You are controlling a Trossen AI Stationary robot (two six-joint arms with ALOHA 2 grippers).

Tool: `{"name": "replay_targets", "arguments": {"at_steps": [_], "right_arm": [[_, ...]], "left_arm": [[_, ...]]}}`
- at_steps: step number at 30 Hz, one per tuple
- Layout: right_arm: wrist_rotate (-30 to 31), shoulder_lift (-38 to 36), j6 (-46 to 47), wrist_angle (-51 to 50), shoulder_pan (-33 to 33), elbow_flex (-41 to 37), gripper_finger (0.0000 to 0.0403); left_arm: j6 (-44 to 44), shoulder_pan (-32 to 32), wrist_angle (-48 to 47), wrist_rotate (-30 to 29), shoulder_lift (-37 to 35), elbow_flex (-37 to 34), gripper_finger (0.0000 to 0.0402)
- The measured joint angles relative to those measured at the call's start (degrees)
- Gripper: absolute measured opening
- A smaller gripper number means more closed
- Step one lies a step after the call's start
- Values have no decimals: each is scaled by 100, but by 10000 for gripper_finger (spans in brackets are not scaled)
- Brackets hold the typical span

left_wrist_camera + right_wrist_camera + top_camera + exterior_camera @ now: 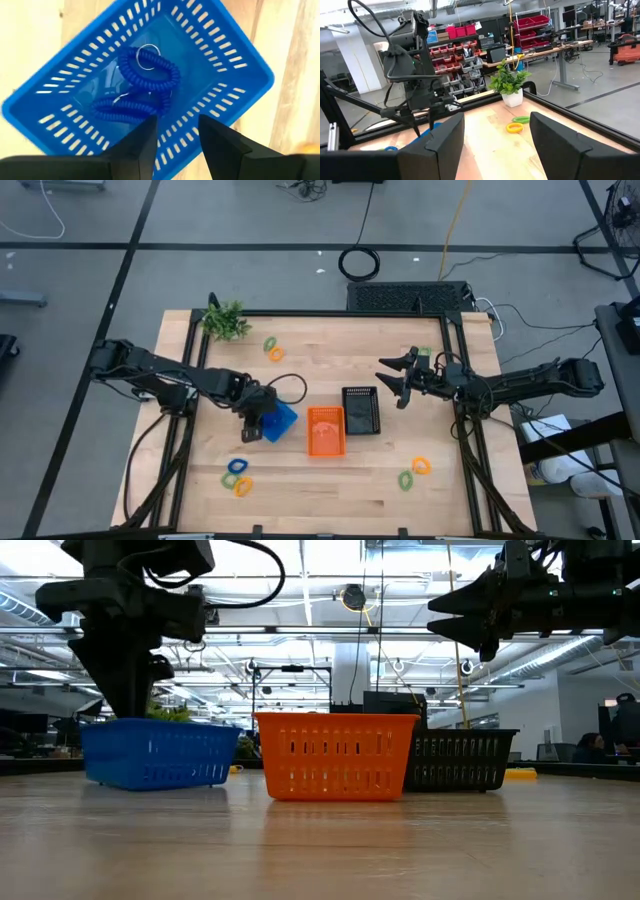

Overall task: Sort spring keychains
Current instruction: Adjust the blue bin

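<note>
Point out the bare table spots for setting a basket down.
Free: the strip between the plant and blue basket, and the front edge below the orange basket. Crowded: the basket row with the black basket, plus keychain clusters front-left and front-right.

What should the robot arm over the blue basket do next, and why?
Probably lift the left gripper away and head for another loose keychain. Its fingers are open and empty above the blue basket, where blue spring keychains already lie. More keychains wait on the table near that arm.
</note>
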Motion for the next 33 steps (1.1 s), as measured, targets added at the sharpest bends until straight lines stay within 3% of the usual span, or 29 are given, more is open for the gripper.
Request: {"name": "replay_targets", "arguments": {"at_steps": [8, 12, 19, 26, 33], "right_arm": [[-4, 0, 35, -7, 0, 0, 212], [-7, 2, 40, -12, 1, 0, 212], [-7, 2, -1, -35, -1, 0, 212], [-9, 2, -112, -12, 1, 0, 212], [-9, 2, -113, -5, 1, 0, 212]], "left_arm": [[69, 21, -372, -243, -348, 500, 147], [-794, 35, -1388, -777, -696, 644, 147], [-2847, -510, -3117, -786, -978, 616, 147], [-4147, -1308, -2345, -726, -855, 25, 147], [-4603, -1395, -1517, -774, -710, -641, 147]]}}
